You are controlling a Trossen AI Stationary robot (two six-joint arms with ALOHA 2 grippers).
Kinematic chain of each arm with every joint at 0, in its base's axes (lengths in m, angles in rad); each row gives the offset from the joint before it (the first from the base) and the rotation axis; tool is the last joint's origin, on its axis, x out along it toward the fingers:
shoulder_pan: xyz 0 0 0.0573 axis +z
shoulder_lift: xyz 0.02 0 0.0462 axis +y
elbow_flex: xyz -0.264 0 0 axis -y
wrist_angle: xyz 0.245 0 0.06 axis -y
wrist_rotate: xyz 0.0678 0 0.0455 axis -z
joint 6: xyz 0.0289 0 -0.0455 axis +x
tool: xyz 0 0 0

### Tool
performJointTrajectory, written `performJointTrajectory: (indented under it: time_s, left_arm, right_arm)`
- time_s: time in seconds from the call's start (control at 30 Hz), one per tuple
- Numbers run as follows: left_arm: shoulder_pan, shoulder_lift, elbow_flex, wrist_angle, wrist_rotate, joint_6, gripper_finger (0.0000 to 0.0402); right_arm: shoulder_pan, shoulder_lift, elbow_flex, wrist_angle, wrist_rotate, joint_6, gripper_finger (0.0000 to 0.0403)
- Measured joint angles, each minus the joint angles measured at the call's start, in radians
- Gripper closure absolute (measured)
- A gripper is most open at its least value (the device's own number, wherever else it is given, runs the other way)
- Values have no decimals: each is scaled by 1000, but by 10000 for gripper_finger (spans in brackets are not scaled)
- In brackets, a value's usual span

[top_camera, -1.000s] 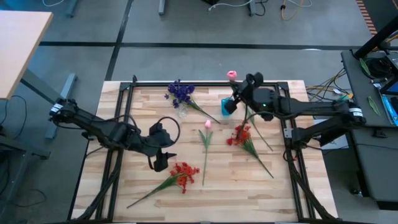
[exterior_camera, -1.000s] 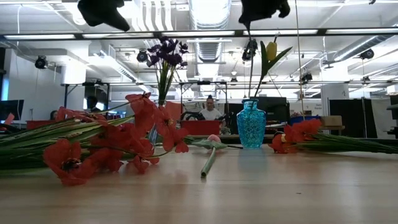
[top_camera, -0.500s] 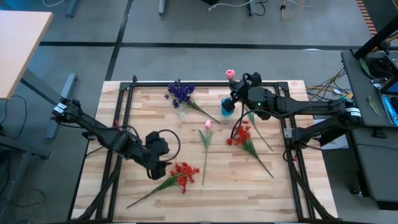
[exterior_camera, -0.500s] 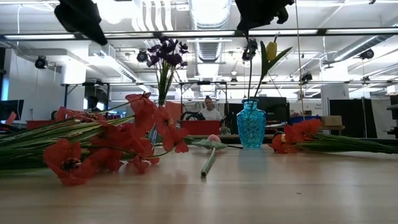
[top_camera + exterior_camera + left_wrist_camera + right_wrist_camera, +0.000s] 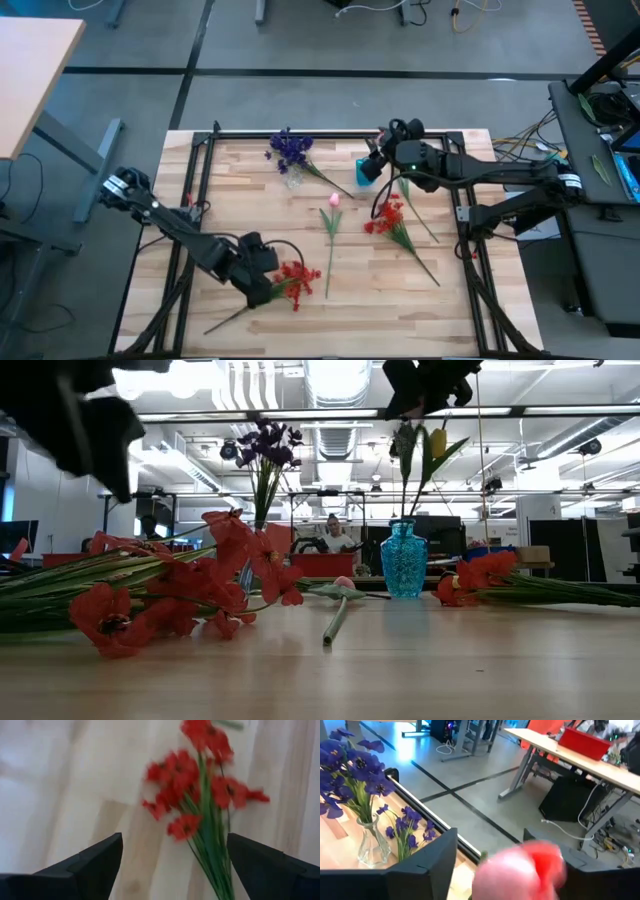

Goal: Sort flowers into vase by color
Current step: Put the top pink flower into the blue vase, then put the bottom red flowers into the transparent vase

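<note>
1. High view: the left gripper hangs at lower centre over a red cluster lying on the counter; the right gripper sits above the blue vase at upper right.
2. Low view: a lone pink tulip lies mid-frame.
3. Left wrist view: jaws wide open, empty, above the red cluster. It looks light and floppy, so the bunched green stems seem the best hold.
4. Right wrist view: jaws opening around a pink bud, with the purple flowers in a clear vase at left.

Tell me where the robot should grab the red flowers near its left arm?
Probably the bundled green stems just below the red flowers, not the floppy blooms. The bunch lies flat on the table, so come straight down. The open left gripper is still above the bunch.
</note>
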Motion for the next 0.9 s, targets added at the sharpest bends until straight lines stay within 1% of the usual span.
performJointTrajectory:
  time_s: [0.1,0.23,0.33,0.43,0.5,0.6,0.7,0.9]
  left_arm:
    - [-23,39,-11,0,66,-23,61]
    - [-70,88,-43,3,92,-75,61]
    - [-98,115,-62,33,88,-124,61]
    - [-114,134,-65,77,88,-134,61]
    - [-119,138,-65,98,90,-140,61]
    - [-132,140,-65,127,87,-142,68]
    - [-151,161,-80,150,85,-165,85]
    - [-197,241,-97,191,72,-263,118]
  right_arm:
    - [0,-1,19,-51,0,35,148]
    - [0,-2,61,-130,-8,76,114]
    - [0,-2,95,-184,-71,95,94]
    - [3,-2,128,-208,-137,111,79]
    - [7,-2,146,-215,-161,121,73]
    - [19,-2,173,-232,-165,123,68]
    - [35,-2,196,-232,-165,120,67]
    - [69,-2,238,-232,-164,98,72]
